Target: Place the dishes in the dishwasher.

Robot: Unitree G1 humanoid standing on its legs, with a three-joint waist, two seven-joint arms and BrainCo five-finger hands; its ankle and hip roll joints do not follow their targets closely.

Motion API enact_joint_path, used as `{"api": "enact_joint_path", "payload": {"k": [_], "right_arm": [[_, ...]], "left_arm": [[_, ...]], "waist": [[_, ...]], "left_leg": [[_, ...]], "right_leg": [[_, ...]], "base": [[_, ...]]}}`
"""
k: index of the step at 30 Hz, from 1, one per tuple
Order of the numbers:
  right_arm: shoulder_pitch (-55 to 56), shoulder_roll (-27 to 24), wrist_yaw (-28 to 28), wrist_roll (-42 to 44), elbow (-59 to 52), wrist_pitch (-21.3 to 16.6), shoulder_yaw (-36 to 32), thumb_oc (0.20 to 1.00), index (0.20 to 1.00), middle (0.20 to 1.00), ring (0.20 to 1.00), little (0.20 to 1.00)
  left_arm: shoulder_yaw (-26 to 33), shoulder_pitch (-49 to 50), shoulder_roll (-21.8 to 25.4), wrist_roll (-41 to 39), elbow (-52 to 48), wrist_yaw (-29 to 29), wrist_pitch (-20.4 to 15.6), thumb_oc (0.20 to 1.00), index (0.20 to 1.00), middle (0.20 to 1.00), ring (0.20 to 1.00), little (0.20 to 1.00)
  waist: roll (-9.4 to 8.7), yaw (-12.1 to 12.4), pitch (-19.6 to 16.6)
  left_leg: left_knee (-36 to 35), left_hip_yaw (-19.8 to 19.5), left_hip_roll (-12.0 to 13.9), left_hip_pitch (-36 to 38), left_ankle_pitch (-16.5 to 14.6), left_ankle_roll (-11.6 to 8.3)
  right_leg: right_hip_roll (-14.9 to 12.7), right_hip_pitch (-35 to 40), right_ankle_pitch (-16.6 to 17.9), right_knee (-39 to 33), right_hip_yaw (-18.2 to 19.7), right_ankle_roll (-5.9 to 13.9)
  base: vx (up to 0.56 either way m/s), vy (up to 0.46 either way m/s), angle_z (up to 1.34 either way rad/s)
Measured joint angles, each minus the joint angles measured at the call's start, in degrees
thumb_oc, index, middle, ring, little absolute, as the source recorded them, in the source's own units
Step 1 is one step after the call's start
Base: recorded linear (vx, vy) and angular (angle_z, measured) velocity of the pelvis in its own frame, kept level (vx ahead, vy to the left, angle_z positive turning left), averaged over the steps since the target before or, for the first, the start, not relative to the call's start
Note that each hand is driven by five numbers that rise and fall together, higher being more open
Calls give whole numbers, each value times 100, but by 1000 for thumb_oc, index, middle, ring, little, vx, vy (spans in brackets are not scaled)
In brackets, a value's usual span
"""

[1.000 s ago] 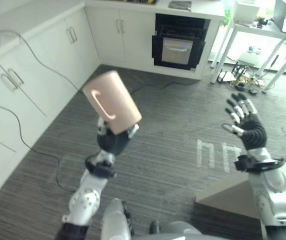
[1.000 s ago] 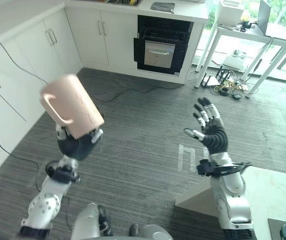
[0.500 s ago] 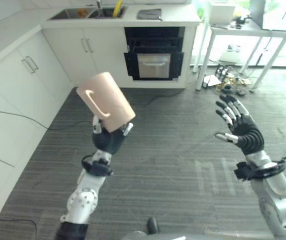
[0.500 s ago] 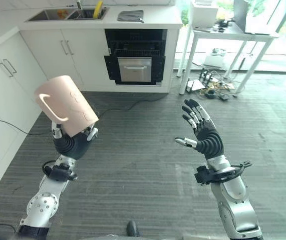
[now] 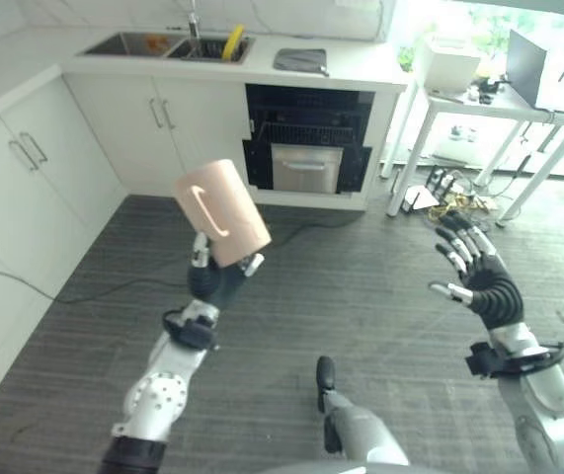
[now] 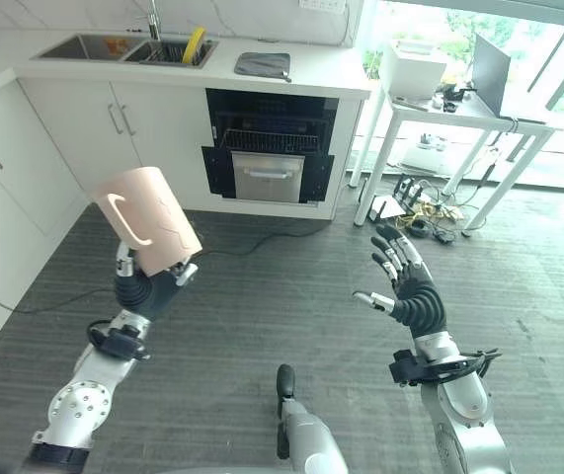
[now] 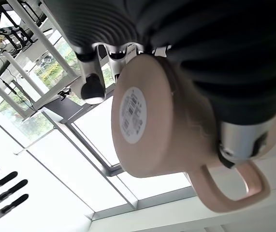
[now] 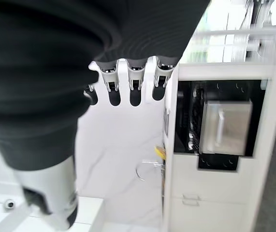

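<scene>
My left hand [image 5: 214, 280] is raised at mid-left and shut on a pale pink mug [image 5: 222, 212], which stands tilted above it with its handle facing me. The left wrist view shows the mug [image 7: 152, 121] bottom-on, with a round sticker on its base and my fingers [image 7: 93, 87] wrapped round it. At the right my right hand [image 5: 483, 281] is held up open, fingers spread, holding nothing. Beyond both hands stands the dishwasher [image 5: 306, 138], built in under the counter, its dark cavity showing a rack and a steel front panel with a handle; the right wrist view shows the dishwasher [image 8: 220, 126] too.
White cabinets [image 5: 25, 168] line the left wall and the far wall. On the counter are a sink [image 5: 148, 43] with a yellow item [image 5: 231, 42] and a grey cloth [image 5: 299, 61]. A white table [image 5: 489, 109] with cables under it stands at the far right. Grey floor [image 5: 341, 286] lies between.
The whole view has swung and moved on toward the dishwasher, so the camera moved. The left hand still holds the mug up; the right hand stays open and sits a little higher.
</scene>
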Motion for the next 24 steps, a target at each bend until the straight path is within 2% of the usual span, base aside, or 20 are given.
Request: {"api": "enact_joint_path", "payload": {"k": [1, 2, 3, 5, 6, 8, 9, 10, 11, 12, 13, 14, 15, 16, 18, 19, 20, 22, 23, 24], "right_arm": [[-169, -94, -32, 6, 69, 5, 51, 1000, 1000, 1000, 1000, 1000], [-304, -168, -78, 6, 102, 28, 60, 1000, 1000, 1000, 1000, 1000], [-664, -171, -144, 18, 194, 147, 124, 1000, 1000, 1000, 1000, 1000], [-866, -169, -152, 19, 186, 149, 130, 1000, 1000, 1000, 1000, 1000], [-920, -168, -156, 21, 184, 124, 105, 1000, 1000, 1000, 1000, 1000], [-884, -166, -153, 21, 180, 120, 88, 1000, 1000, 1000, 1000, 1000], [-853, -129, -149, 21, 181, 123, 107, 1000, 1000, 1000, 1000, 1000], [-820, -106, -139, 19, 180, 125, 129, 1000, 1000, 1000, 1000, 1000], [-822, -84, -134, 20, 178, 123, 123, 1000, 1000, 1000, 1000, 1000], [-798, 59, -98, 19, 181, 109, 31, 1000, 1000, 1000, 1000, 1000], [-796, 229, -86, 19, 201, 111, -73, 1000, 1000, 1000, 1000, 1000], [-797, 158, -81, 20, 250, 107, -112, 1000, 1000, 1000, 1000, 1000], [-757, 50, -55, 21, 343, 96, -159, 1000, 1000, 1000, 1000, 1000], [-655, -143, 15, 23, 435, 114, -291, 1000, 1000, 1000, 1000, 1000], [-584, -166, 46, 70, 452, 126, -382, 1000, 1000, 1000, 1000, 1000], [-633, -185, 74, 73, 449, 130, -363, 1000, 1000, 1000, 1000, 1000], [-714, -254, 132, 72, 428, 145, -300, 1000, 1000, 1000, 1000, 1000], [-790, -268, 213, 120, 243, 222, -336, 1000, 1000, 1000, 1000, 1000], [-741, -274, 236, 123, 119, 243, -334, 1000, 1000, 1000, 1000, 1000], [-678, -314, 246, 122, -43, 242, -306, 1000, 1000, 1000, 1000, 1000]], "left_arm": [[-14, 15, -73, 2, -13, -36, 6, 200, 200, 200, 200, 200], [-8, 21, -167, 2, 2, -29, 5, 200, 200, 200, 200, 200], [95, 24, -198, -8, -115, -15, 3, 200, 200, 200, 200, 200], [213, 26, -242, -13, -262, -29, 4, 200, 200, 200, 200, 200], [257, -20, -235, -16, -261, -35, 7, 200, 200, 200, 200, 200], [303, -75, -234, -40, -289, -36, 2, 200, 200, 200, 200, 200], [298, -71, -232, -51, -293, -36, 12, 200, 200, 200, 200, 200], [282, -32, -223, -51, -296, -36, 26, 200, 200, 200, 200, 200], [282, -2, -220, -50, -296, -36, 26, 200, 200, 200, 200, 200], [293, 29, -218, -49, -319, -104, 22, 200, 200, 200, 200, 200], [294, 168, -148, -49, -313, -145, 25, 200, 200, 200, 200, 200], [323, 168, -5, -70, -243, -212, 26, 200, 200, 200, 200, 200], [340, 230, 61, -81, -103, -303, 31, 200, 200, 200, 200, 200], [377, 312, 149, -86, 87, -384, 7, 200, 200, 200, 200, 200], [473, 587, 38, -155, 84, -398, -26, 200, 200, 200, 200, 200], [473, 603, -78, -228, 46, -470, -29, 200, 200, 200, 200, 200], [465, 591, -150, -229, -27, -495, -46, 200, 200, 200, 200, 200], [462, 412, -149, -230, -139, -474, -51, 200, 200, 200, 200, 200], [454, 285, -162, -229, -138, -443, -52, 200, 200, 200, 200, 200], [446, 162, -183, -229, -154, -431, -71, 200, 200, 200, 200, 200]], "waist": [[98, 45, -20], [348, 111, -43], [513, 233, -48], [481, 300, -37], [419, 263, -44], [333, 242, -24], [231, 244, 21], [87, 234, 67], [22, 228, 68], [-106, 206, 121], [-91, 210, 138], [-19, 191, 138], [79, 125, 113], [185, 104, 113], [267, 282, 137], [310, 365, 138], [325, 434, 134], [269, 419, 125], [245, 393, 115], [392, 379, 66]], "left_leg": [[-13, -92, 107, 234, -73, -138], [72, -105, 258, 276, -96, -225], [566, -31, 406, 135, 34, -444], [1484, 67, 498, -199, 99, -655], [2051, 103, 676, -447, 155, -712], [3269, 403, 1134, -1163, 417, -1033], [3980, 494, 1384, -1705, 427, -1053], [4387, 411, 1470, -2149, 425, -1048], [4474, 357, 1471, -2383, 425, -1051], [4563, 354, 1535, -3005, 437, -850], [3031, 810, 1758, -3400, 573, -734], [1894, 1139, 1751, -3245, 786, -644], [1019, 1361, 1641, -3088, 903, -647], [-361, 1384, 1344, -2825, 997, -647], [-502, 869, 1110, -2809, 1280, -579], [-475, 820, 1033, -2825, 1385, -543], [-474, 821, 994, -2828, 1465, -432], [-471, 949, 793, -2622, 1456, -318], [-475, 1029, 661, -2462, 1416, -32], [-506, 966, 658, -2250, 1323, 109]], "right_leg": [[143, 264, 659, -222, 68, -327], [311, 446, 891, -414, 54, -527], [477, 715, 943, -777, 135, -597], [502, 1009, 865, -968, 255, -714], [528, 1210, 634, -984, 219, -800], [625, 1349, 385, -976, 196, -955], [684, 1447, 339, -970, 228, -952], [683, 1567, 306, -981, 257, -961], [681, 1652, 247, -1012, 326, -998], [666, 1838, 53, -1128, 415, -1009], [714, 2222, -46, -1197, 385, -901], [715, 2397, -251, -1196, 369, -704], [715, 2437, -356, -1197, 400, -531], [678, 2490, -489, -1194, 406, -296], [672, 2694, -495, -1194, 693, -303], [677, 2807, -585, -1194, 796, -178], [682, 2889, -616, -1194, 837, -159], [533, 3056, -735, -1192, 874, 20], [415, 3136, -766, -1186, 809, 58], [445, 3156, -837, -1076, 763, 160]], "base": [[207, -248, 34], [210, -261, -4], [159, -235, -29], [155, -287, -25], [126, -276, 7], [102, -219, 0], [118, -204, -25], [131, -124, -30], [168, -81, -30], [263, 164, -33], [480, 501, -29], [589, 634, -11], [528, 575, 14], [403, 402, 17], [316, 352, -32], [267, 357, -69], [410, 611, -77], [343, 547, -62], [177, 296, -41], [318, 516, -23]]}}
